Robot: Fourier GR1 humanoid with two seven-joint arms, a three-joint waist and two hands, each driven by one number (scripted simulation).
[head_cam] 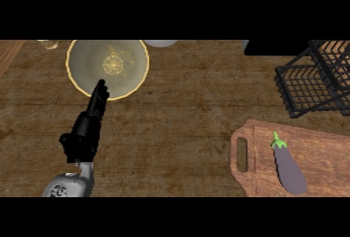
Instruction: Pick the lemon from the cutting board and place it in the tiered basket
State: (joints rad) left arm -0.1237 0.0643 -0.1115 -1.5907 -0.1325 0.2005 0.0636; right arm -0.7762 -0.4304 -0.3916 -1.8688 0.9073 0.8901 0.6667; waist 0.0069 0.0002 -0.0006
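No writing or brand mark shows anywhere. The left hand [87, 127] stretches up the wooden counter [178, 120] with its fingers straight and pressed together, tips over the rim of a gold-edged plate [130, 53]. On the cutting board [321, 152] lies an eggplant [289, 169], no lemon, near the black tiered basket [314, 85].

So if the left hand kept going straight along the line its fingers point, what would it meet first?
The left hand points up-view with straight fingers, whose tips already overlap the round yellow-rimmed plate. It would probably reach that plate first, though its height above the plate is unclear.
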